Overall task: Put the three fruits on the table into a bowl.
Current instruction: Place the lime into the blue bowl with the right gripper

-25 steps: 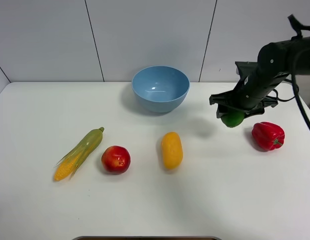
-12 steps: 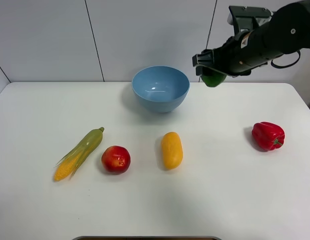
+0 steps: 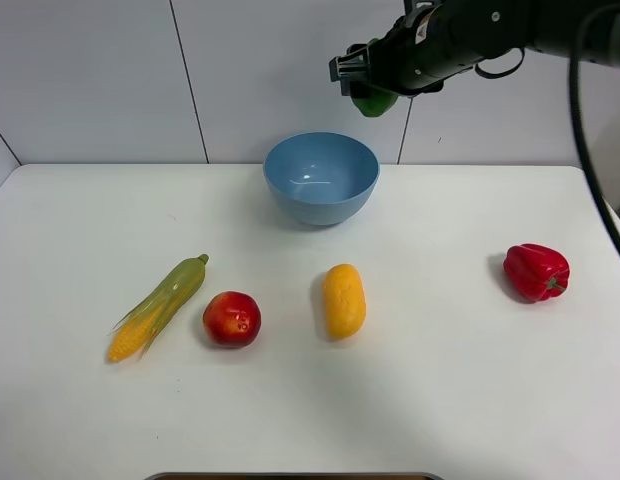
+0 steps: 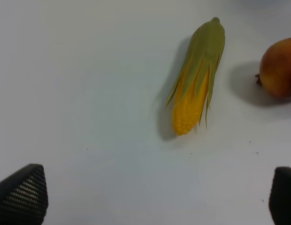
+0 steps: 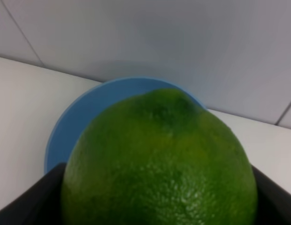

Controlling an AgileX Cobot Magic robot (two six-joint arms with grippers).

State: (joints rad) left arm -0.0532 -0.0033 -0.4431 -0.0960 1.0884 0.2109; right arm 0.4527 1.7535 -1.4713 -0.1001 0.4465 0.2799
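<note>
My right gripper is shut on the green lime and holds it high in the air, above and just right of the light-blue bowl. In the right wrist view the lime fills the frame with the bowl's rim behind it. The yellow-orange mango-like fruit and the red apple lie on the white table in front of the bowl. My left gripper is open, hovering over the table near the apple; it is out of the exterior view.
A green-husked corn cob lies left of the apple and shows in the left wrist view. A red bell pepper sits at the right side of the table. A tiled wall stands behind the bowl.
My right gripper has carried the lime up and to the left, from low beside the bell pepper to high above the bowl's right side. The other things have not moved.
</note>
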